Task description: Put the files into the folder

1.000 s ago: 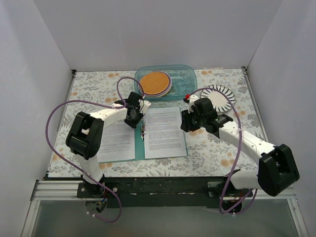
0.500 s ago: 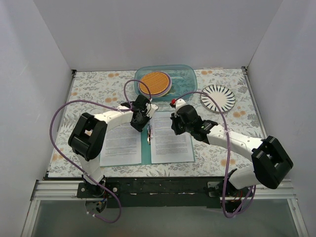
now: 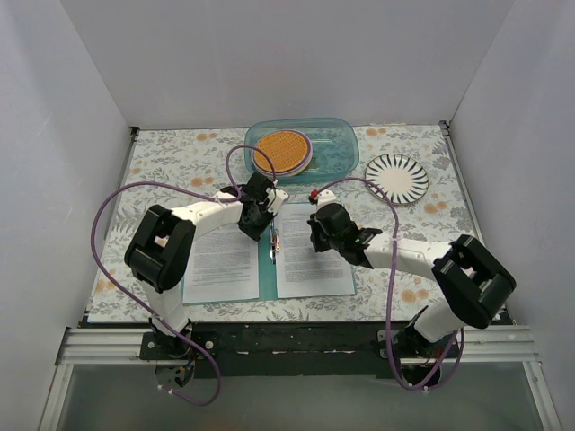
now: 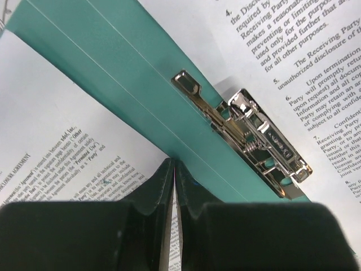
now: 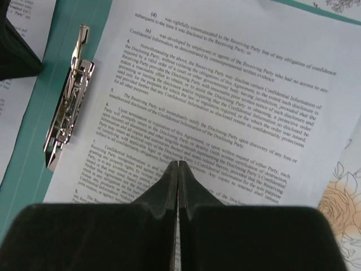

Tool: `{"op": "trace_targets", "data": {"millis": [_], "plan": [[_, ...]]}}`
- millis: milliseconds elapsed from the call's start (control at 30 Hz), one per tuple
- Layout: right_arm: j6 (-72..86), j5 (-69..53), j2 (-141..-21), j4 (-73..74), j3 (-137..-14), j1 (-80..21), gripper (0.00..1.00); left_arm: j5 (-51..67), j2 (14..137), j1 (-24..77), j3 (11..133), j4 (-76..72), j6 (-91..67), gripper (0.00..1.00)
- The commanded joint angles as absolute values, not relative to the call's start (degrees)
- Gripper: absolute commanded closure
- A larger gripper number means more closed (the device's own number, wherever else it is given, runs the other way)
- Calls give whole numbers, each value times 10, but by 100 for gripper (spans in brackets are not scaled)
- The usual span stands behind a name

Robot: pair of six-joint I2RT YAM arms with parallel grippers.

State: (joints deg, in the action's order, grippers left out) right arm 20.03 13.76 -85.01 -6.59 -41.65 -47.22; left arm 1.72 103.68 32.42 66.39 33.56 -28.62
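Note the thin teal-green flat folder point(image 4: 113, 73): smooth, with a low satin sheen you can see along its scored creases. Its small silver metal clip point(image 4: 254, 141) is polished and mirror-bright. The white printed paper sheets point(image 5: 225, 96) are matt. The clear blue-tinted plastic container point(image 3: 337, 144) looks glossy; the floral table cover point(image 3: 171, 153), dull.

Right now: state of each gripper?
Left gripper: closed, nothing held, above the teal folder.
Right gripper: closed, nothing held, above the printed sheet.

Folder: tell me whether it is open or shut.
Open. The folder lies spread flat, its silver clip exposed at the spine, with the files lying on both halves.
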Motion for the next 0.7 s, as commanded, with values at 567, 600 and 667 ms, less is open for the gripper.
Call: {"op": "trace_targets", "data": {"millis": [567, 600, 667], "plan": [[242, 107, -990, -183, -510, -473, 99, 102, 1008, 258, 781, 403, -430, 46], [244, 107, -990, -189, -506, -473, 99, 103, 1012, 258, 790, 403, -434, 45], [246, 106, -991, -198, -503, -473, 99, 109, 1016, 258, 795, 397, -445, 45]]}}
